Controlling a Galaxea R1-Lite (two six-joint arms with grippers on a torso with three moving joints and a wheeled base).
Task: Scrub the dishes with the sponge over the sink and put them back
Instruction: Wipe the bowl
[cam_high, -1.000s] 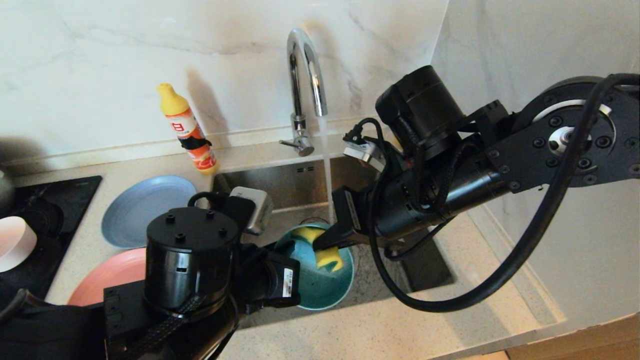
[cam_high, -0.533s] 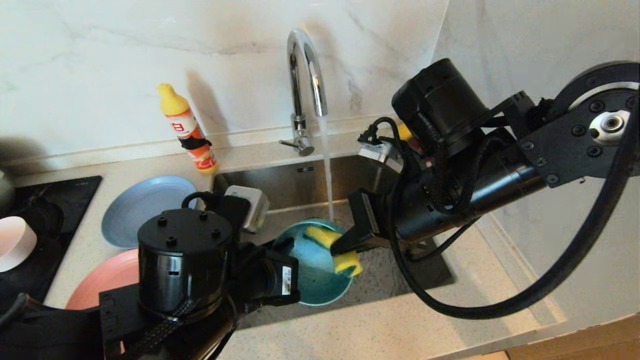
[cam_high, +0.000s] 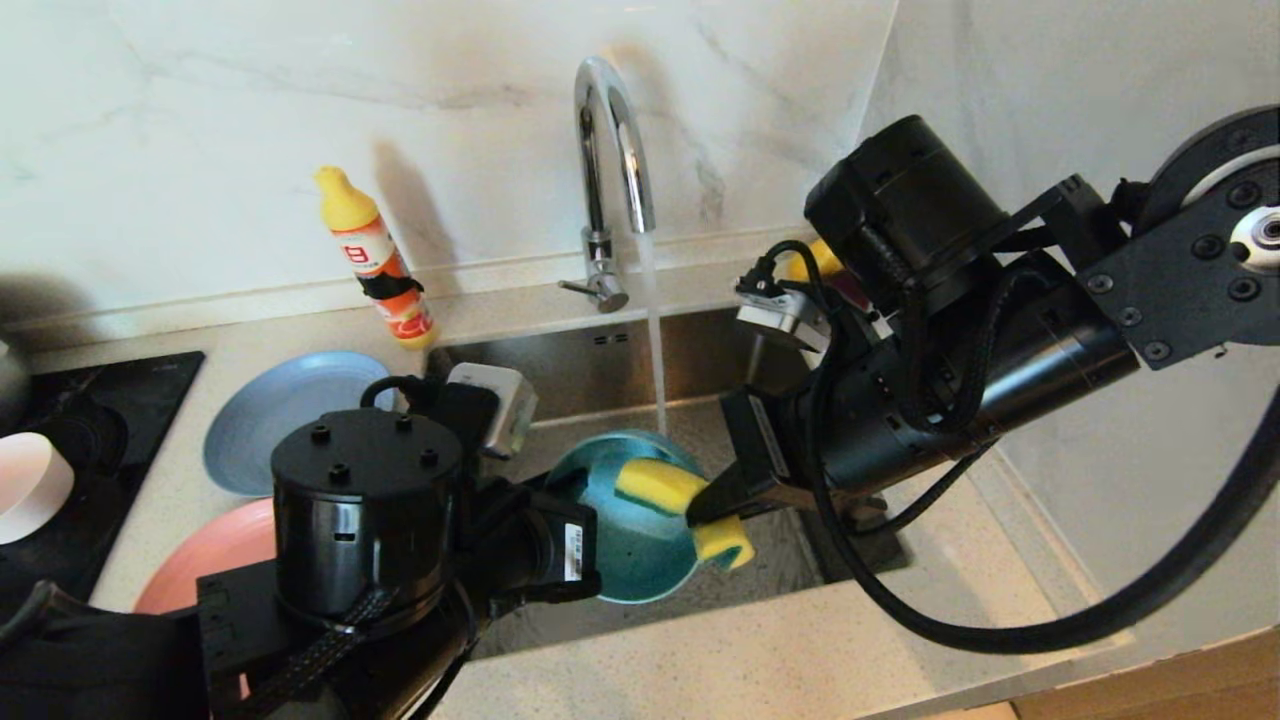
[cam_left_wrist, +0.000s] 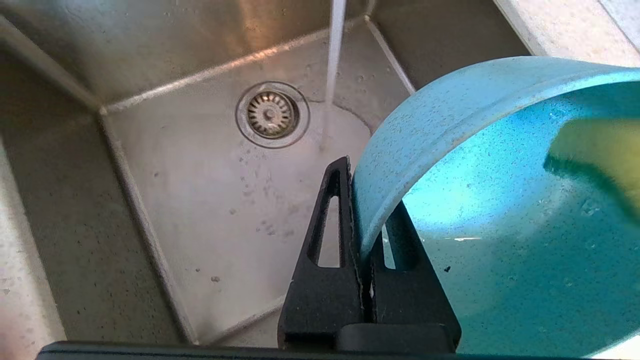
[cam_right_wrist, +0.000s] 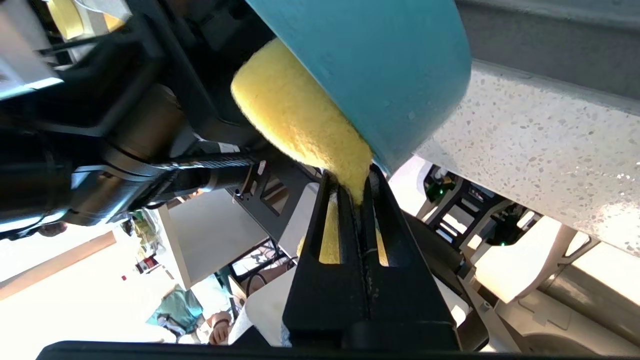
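Left gripper (cam_left_wrist: 362, 235) reached in from lower left of the head view, jaws clamped on the rim of the teal bowl (cam_high: 630, 535), which was tilted over the sink (cam_high: 590, 370) at frame centre. Right gripper (cam_high: 705, 505) came in from upper right, forearm angled down-left, jaws pinched on the sponge (cam_high: 665, 488), pressed against the bowl's right rim. Tap (cam_high: 610, 150) ran.
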